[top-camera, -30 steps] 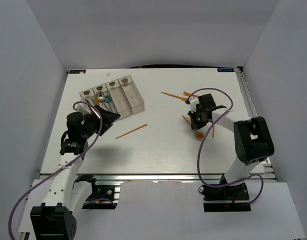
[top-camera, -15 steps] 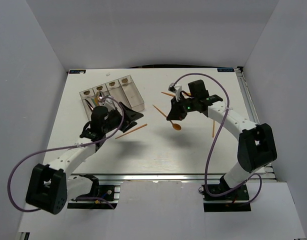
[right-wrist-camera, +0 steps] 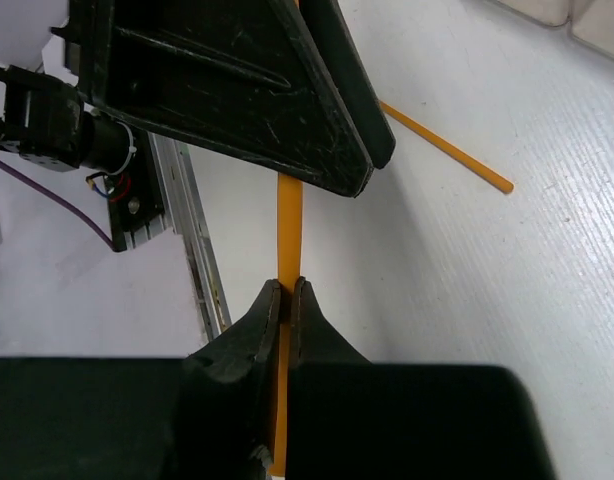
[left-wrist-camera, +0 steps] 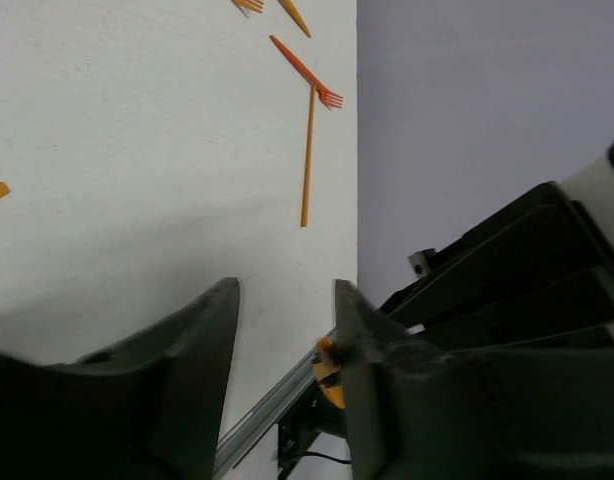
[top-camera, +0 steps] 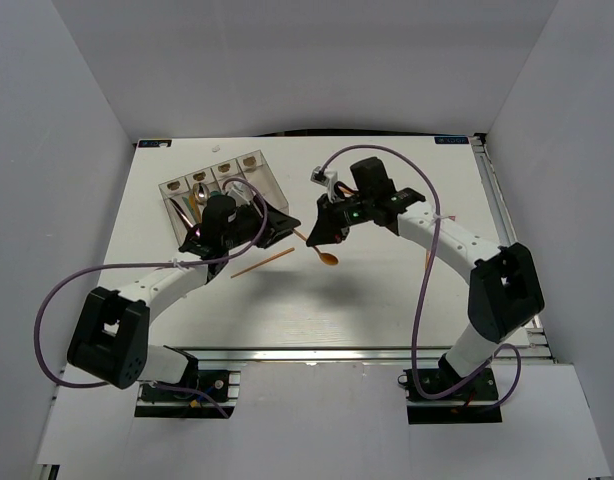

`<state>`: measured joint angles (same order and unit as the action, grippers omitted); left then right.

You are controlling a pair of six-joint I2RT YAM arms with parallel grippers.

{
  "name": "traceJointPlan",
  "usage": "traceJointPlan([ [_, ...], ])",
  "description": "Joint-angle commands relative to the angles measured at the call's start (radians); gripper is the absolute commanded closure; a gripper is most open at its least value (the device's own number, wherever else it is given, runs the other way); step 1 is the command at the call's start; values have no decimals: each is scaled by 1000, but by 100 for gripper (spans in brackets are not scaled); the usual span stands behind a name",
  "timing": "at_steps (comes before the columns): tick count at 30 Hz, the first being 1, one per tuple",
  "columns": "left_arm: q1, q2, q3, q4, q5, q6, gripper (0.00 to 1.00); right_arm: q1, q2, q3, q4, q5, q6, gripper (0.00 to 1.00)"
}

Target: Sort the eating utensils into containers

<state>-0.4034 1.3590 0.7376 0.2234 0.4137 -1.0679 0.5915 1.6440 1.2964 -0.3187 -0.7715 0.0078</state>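
The right gripper (right-wrist-camera: 287, 288) was pinched tight on the handle of an orange spoon (top-camera: 328, 258). It held the spoon above the table (top-camera: 387, 300), just beside the left gripper (left-wrist-camera: 287, 300), whose fingers stood partly apart with the end of the spoon's handle between them. The containers (top-camera: 257, 178) sat at the back left, with an orange stick (top-camera: 263, 262) lying near them.

Containers (top-camera: 255, 172) sit at the far left of the table (top-camera: 387, 300). My left gripper (top-camera: 282, 225) hangs in front of their right end. A stick (top-camera: 262, 263) lies on the table, nearer me than that gripper. My right gripper (top-camera: 320, 225) is just to its right, over mid-table, with a spoon (top-camera: 327, 258) in it.
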Motion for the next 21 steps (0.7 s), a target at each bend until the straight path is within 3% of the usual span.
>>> traceJointPlan([
  [1, -8, 6, 42, 17, 30, 19, 48, 10, 16, 49, 52, -35, 35, 100],
  [4, -8, 23, 60, 17, 51, 22, 72, 10, 25, 49, 61, -32, 32, 100],
  [5, -8, 26, 63, 17, 57, 19, 87, 10, 30, 49, 63, -31, 28, 99],
  [7, -6, 29, 71, 16, 68, 22, 100, 10, 34, 49, 63, -35, 11, 80],
  [8, -8, 29, 69, 11, 68, 26, 100, 10, 37, 49, 61, -35, 5, 69],
  [9, -8, 28, 71, 5, 59, 37, 100, 8, 39, 52, 58, -43, -2, 50],
  [11, 3, 22, 86, -57, 50, 90, 100, 10, 39, 60, 32, -46, -77, 27],
  [12, 12, 19, 98, -94, 45, 112, 100, 10, 34, 69, 18, -46, -104, 11],
  [15, 84, 11, 172, -304, 13, 242, 100, -1, 17, 80, -43, -46, -222, 11],
  [21, 380, 63, 397, -643, 33, 515, 100, -71, -16, 50, -122, -74, -374, 11],
])
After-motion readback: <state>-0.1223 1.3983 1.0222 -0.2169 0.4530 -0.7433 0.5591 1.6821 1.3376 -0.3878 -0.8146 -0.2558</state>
